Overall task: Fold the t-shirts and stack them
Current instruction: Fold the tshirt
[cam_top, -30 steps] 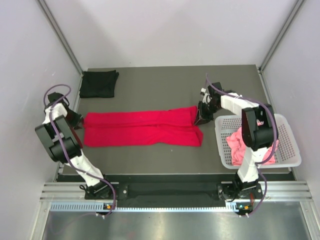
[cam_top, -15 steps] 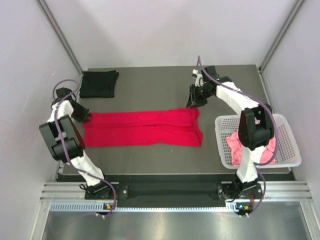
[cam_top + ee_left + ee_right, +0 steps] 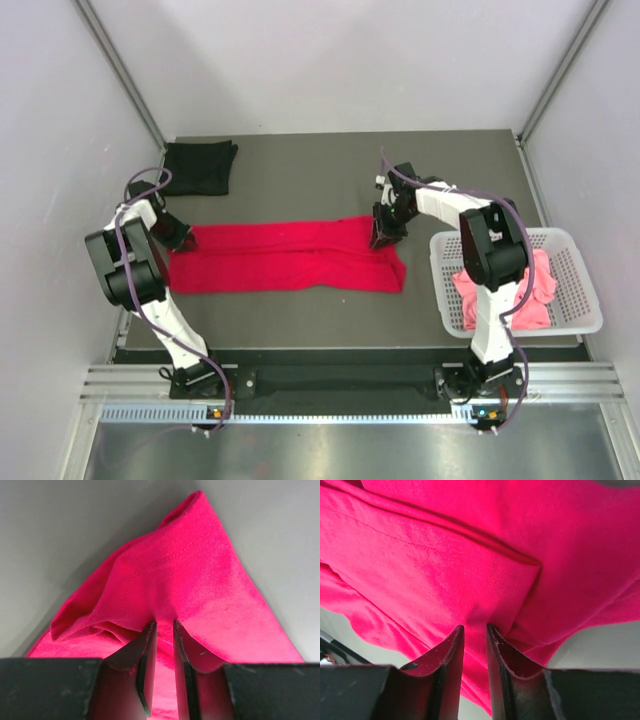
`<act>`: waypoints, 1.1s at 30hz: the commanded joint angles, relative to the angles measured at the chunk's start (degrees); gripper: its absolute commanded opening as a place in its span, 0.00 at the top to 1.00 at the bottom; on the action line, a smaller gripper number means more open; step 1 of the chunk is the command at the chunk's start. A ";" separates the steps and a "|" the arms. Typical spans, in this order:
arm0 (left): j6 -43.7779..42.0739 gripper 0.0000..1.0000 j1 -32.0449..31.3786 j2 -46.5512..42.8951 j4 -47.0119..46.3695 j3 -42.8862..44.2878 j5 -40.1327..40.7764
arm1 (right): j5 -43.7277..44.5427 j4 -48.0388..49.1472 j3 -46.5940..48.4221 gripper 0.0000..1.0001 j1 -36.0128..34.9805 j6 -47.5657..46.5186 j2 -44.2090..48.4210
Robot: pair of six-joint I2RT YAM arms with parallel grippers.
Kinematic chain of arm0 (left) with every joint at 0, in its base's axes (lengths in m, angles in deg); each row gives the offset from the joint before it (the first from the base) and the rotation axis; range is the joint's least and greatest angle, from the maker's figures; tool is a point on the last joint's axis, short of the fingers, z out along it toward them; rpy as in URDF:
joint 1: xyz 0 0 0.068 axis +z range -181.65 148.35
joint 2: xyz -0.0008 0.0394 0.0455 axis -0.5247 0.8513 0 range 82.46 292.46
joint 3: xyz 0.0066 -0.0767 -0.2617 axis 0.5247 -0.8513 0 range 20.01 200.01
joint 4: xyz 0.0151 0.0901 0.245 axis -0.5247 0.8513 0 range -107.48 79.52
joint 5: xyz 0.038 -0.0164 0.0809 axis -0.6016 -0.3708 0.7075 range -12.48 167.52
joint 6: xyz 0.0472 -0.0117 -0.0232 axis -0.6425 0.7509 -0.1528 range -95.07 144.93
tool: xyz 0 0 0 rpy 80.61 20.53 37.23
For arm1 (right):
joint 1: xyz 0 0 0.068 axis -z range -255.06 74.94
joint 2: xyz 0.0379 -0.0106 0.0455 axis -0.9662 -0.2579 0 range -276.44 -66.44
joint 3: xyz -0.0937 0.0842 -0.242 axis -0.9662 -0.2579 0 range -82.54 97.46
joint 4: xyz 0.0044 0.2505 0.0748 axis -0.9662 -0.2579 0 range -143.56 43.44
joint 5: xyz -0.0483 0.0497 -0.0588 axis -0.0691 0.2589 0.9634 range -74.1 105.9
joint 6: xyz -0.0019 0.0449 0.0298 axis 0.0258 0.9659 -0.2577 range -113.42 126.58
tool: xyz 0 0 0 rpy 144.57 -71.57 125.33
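Observation:
A bright red t-shirt (image 3: 285, 257) lies as a long folded strip across the middle of the table. My left gripper (image 3: 185, 238) sits at its far left corner; the wrist view shows the jaws (image 3: 164, 624) slightly open over the red cloth (image 3: 200, 575). My right gripper (image 3: 383, 235) is at the strip's far right corner, jaws (image 3: 475, 626) slightly open over a fold of the same shirt (image 3: 445, 555). A black t-shirt (image 3: 198, 167) lies folded at the back left. A salmon pink t-shirt (image 3: 537, 298) is crumpled in the basket.
The white lattice basket (image 3: 590, 300) stands at the right edge of the table, next to the right arm's base. Grey walls close in the table on the left, back and right.
The right gripper lifted away toward the back, then came down on the shirt's far right corner. The left gripper shifted right along the left end onto the far left corner.

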 commanded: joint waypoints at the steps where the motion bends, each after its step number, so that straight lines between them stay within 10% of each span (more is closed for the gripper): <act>1: -3.84 0.74 0.66 3.89 3.38 -0.11 8.50 | 4.68 1.95 0.86 0.75 0.87 -2.47 -0.93; 13: -5.34 0.70 -9.34 -17.98 2.51 -6.17 11.06 | 1.26 -0.26 12.72 0.63 -1.94 0.95 1.70; 19: -7.09 0.70 -17.78 -21.69 2.51 -4.68 6.67 | -0.69 11.96 14.29 0.57 -5.02 11.06 -0.23; 33: -10.61 0.71 -25.34 -24.77 2.24 -8.02 3.15 | 9.15 3.18 34.69 0.56 -14.42 6.67 -15.88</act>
